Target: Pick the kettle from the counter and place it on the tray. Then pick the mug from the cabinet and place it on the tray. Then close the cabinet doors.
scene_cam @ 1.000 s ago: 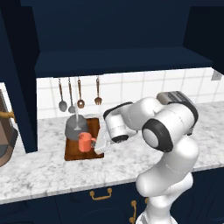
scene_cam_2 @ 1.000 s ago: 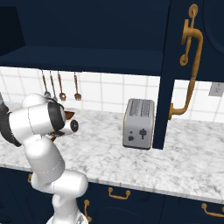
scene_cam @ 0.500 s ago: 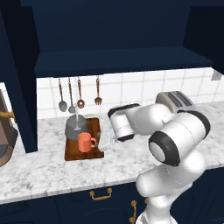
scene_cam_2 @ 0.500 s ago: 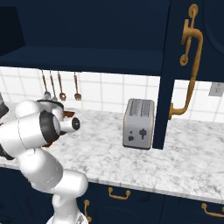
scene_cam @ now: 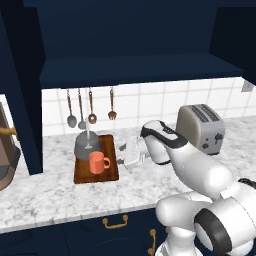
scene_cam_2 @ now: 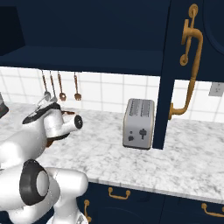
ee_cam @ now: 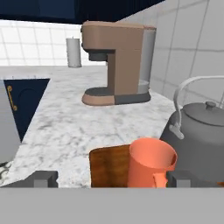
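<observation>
The claw [scene_cam: 121,155] stood wide open and empty above the desk [scene_cam: 60,192], just at 3 o'clock of the tray [scene_cam: 96,172]. On that tray stood one mug [scene_cam: 98,162] in front and one kettle [scene_cam: 87,147] at its 11 o'clock, close together. With both placed, the step in hand looked to be closing the two cabinet doors; one [scene_cam_2: 196,65] hung open at the right. Best to lift clear of the mug first, then push the door near its gold handle [scene_cam_2: 190,61]. One toaster [scene_cam: 202,125] stood at 3 o'clock.
</observation>
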Tool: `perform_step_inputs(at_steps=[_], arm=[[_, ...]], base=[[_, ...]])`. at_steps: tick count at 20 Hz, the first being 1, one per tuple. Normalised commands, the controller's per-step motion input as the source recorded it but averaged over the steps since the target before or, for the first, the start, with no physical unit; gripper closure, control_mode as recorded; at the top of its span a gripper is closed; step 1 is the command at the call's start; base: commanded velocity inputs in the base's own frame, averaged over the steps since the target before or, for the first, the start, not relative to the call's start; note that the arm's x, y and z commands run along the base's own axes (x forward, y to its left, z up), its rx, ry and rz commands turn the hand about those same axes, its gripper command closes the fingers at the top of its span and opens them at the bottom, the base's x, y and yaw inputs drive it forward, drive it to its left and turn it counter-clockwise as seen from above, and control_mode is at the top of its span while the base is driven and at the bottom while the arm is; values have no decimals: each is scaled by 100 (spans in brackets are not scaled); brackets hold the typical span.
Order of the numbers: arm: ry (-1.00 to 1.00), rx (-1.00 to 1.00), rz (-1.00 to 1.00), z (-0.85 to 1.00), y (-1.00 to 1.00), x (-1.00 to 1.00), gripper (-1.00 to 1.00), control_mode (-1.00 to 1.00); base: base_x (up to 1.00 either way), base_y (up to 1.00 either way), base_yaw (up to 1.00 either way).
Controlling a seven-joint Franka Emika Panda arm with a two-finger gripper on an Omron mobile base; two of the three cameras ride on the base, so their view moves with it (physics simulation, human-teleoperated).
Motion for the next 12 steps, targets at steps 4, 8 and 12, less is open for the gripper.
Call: perform_step_inputs(at_steps=[4,8,12], arm=[[0,0,1,75,-22,-74,-100,-100],[0,0,1,73,-16,-72,-100,-100],[-2,0,0,72,-8,-60,-100,-100]], base=[[0,0,0],[0,0,0],[0,0,0]])
